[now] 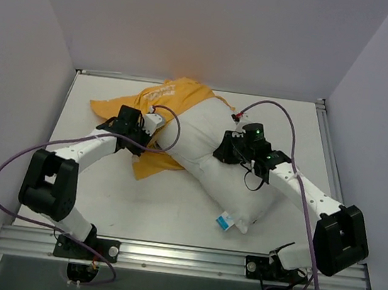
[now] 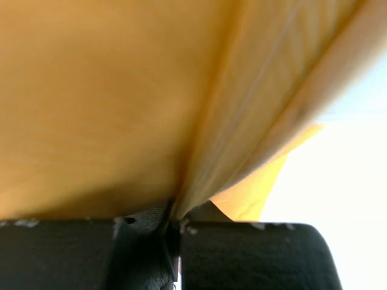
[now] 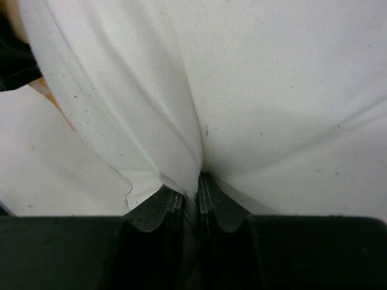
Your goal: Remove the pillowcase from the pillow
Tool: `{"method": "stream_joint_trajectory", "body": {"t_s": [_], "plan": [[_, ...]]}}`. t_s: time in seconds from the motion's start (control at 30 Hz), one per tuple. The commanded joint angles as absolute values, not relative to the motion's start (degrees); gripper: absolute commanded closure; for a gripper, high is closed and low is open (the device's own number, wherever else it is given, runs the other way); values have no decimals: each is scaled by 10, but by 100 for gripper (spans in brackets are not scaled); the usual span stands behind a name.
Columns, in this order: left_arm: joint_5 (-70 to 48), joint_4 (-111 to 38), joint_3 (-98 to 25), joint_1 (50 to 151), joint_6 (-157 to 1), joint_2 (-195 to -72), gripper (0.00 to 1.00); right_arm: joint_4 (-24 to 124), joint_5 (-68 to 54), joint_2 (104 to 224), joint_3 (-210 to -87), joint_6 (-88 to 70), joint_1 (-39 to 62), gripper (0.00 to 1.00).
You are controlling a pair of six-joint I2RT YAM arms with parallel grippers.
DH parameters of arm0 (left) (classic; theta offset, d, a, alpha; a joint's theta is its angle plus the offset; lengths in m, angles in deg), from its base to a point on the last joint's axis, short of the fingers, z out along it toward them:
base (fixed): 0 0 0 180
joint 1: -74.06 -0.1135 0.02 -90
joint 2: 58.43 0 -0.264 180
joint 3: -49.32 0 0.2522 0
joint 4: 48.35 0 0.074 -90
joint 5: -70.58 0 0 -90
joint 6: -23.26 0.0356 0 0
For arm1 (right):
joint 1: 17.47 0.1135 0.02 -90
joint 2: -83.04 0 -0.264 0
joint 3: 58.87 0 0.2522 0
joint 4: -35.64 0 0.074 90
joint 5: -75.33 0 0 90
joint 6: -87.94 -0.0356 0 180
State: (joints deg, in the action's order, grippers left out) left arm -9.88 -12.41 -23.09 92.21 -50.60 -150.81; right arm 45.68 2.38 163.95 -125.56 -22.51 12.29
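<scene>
1. My left gripper [image 2: 172, 220] is clenched on a fold of the orange-yellow pillowcase [image 1: 162, 101]; the wrist view shows the cloth pinched between the closed fingers and stretching away from them.
2. My right gripper [image 3: 191, 192] is clamped on a ridge of the white pillow [image 1: 214, 165], its fabric gathered into the closed jaws.
3. The pillow lies diagonally on the table [image 1: 164, 209], with its blue-and-white tag [image 1: 224, 222] at the near right end. That end and most of the body are bare.
4. The pillowcase is bunched at the far left, partly flattened on the table. It covers the pillow's far end, and I cannot tell how much of that end sits inside it.
5. I judge the job mostly done: the cover is peeled off the greater part.
6. What is left is to draw the two apart, case to the left and pillow to the right, until the last corner slips free.
</scene>
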Motion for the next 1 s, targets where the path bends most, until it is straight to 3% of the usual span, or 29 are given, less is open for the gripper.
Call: {"method": "stream_joint_trajectory", "body": {"t_s": [0.0, 0.2, 0.37, 0.5, 0.7, 0.97], "plan": [[-113, -173, -210, 895, -460, -1439, 98, 566, -20, 1606, -1248, -162, 62, 100], [-81, -136, -272, 894, -480, -1380, 98, 646, -57, 1554, -1288, -107, 40, 100], [-111, -113, -380, 796, -478, -1395, 98, 704, -34, 1516, -1314, -74, -61, 100], [-117, -135, -388, 711, -459, -1413, 98, 701, -15, 1504, -1313, -65, -133, 100], [-131, -154, -382, 668, -442, -1424, 98, 716, -26, 1532, -1322, -47, -147, 100], [-142, -139, -480, 569, -467, -1489, 98, 742, -104, 1525, -1337, -33, -172, 100]]}}
